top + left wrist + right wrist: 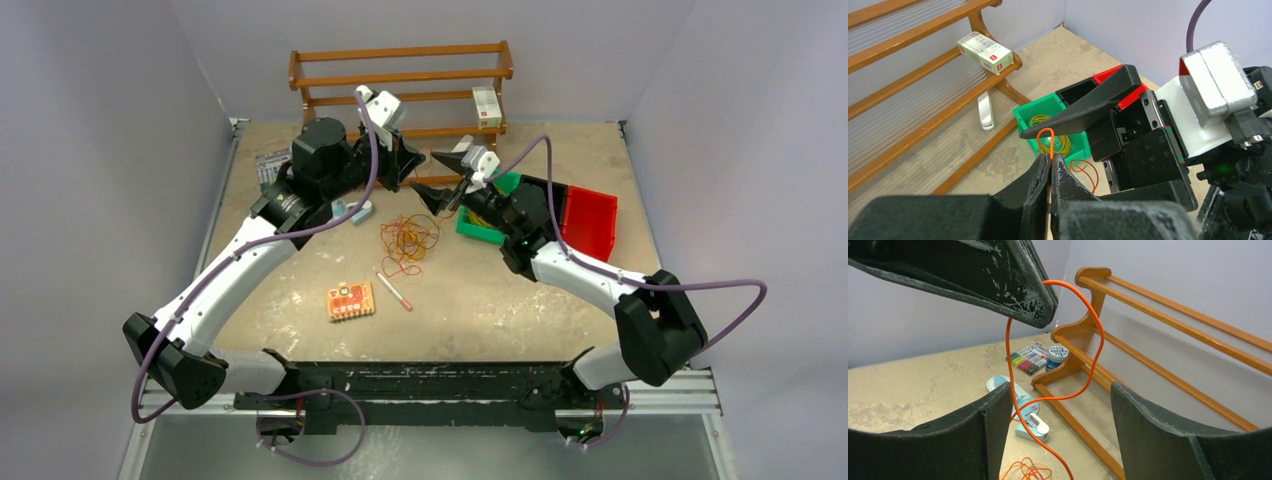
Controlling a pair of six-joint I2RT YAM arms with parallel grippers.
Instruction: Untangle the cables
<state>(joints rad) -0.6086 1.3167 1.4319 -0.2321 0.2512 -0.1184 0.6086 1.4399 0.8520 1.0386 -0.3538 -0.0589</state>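
Well, the left hand (pixel 1050 162) is clamped shut on an orange cable (pixel 1096 335), held above the tangle (pixel 408 240) on the desk (pixel 300 290); the right hand (pixel 1060 387) (fingers well apart) straddles that loop without gripping.

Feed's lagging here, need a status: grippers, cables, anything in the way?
Left gripper shut on orange cable loop, lifted. Right gripper open, straddling that loop. Rest of tangle on table. Nothing blocking.

On the table (pixel 480 310), cables (pixel 408 240) central, rack (pixel 400 75) behind, bin (pixel 590 220) right of them, pen (pixel 393 288) in front.
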